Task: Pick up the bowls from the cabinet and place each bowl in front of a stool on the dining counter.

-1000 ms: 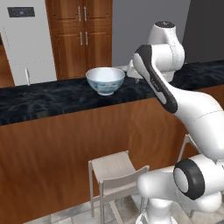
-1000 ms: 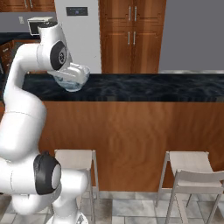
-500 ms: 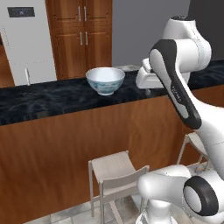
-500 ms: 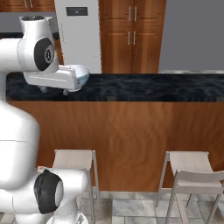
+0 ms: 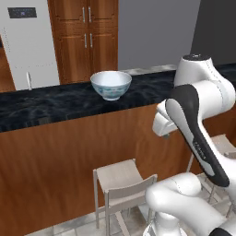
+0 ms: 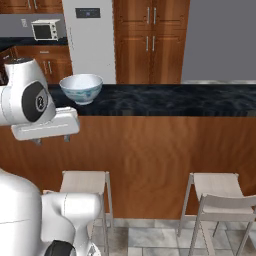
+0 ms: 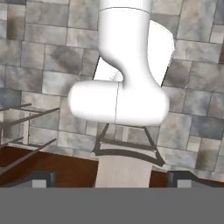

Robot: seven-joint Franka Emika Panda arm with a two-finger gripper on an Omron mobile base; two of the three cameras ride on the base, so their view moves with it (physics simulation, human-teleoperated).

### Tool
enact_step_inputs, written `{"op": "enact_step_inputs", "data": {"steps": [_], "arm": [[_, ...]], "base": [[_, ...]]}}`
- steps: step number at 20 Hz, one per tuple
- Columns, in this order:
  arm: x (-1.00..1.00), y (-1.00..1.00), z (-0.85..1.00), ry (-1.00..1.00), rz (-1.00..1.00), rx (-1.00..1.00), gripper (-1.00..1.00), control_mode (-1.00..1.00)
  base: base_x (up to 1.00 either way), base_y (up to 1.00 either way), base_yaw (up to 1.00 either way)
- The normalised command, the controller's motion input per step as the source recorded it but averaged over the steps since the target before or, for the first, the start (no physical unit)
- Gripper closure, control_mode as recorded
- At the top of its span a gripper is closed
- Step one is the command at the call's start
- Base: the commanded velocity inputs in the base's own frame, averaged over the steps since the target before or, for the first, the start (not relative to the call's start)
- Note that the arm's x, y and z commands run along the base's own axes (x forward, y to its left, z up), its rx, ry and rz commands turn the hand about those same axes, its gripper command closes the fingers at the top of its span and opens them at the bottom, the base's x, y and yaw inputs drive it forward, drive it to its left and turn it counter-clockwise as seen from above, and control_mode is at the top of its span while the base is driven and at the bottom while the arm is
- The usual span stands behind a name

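A: Black marbled stone was seen running across both base views as the top of the dining counter, above a plain brown wood-panel front. The white bowl with its blue painted pattern was pictured upright on that top, near the counter's front edge.

B: Where was the gripper recorded relative to the counter?

A: It was shown on the stool side of the counter, below the level of the stone top and apart from the bowl. In the right base view its two small dark fingertips were seen pointing downward under the white hand. In the hand view the fingers were set at opposite sides of the picture's bottom, so the jaws were spread wide, and nothing was held between them.

B: What was captured below the counter?

A: A pale wooden stool was pictured against the counter's wood front, roughly under the bowl. A second stool was seen farther along the counter in the right base view. Grey stone floor tiles were shown in the hand view.

B: And behind the counter?

A: A tall wooden pantry with double doors was pictured, with a white refrigerator beside it.
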Motion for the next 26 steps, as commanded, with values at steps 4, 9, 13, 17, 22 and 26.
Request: {"op": "enact_step_inputs", "data": {"steps": [4,9,13,17,22,26], "arm": [[-0.03,0.0,-0.15,0.02,0.0,-0.01,-1.0,-1.0],[0.0,0.0,-0.08,0.07,0.0,0.0,-1.0,-1.0],[0.0,0.0,0.0,0.0,0.0,0.0,-1.0,-1.0],[-0.1,-0.03,0.0,0.0,0.0,0.0,-1.0,-1.0],[-0.25,-0.15,-0.04,0.0,0.0,0.0,-1.0,1.0],[0.0,0.0,0.0,0.0,0.0,0.0,-1.0,1.0]], "base": [[0.0,0.0,0.0],[0.0,0.0,0.0],[0.0,0.0,0.0],[0.0,0.0,0.0],[-0.06,-0.27,0.0],[0.0,-0.96,0.0]]}}
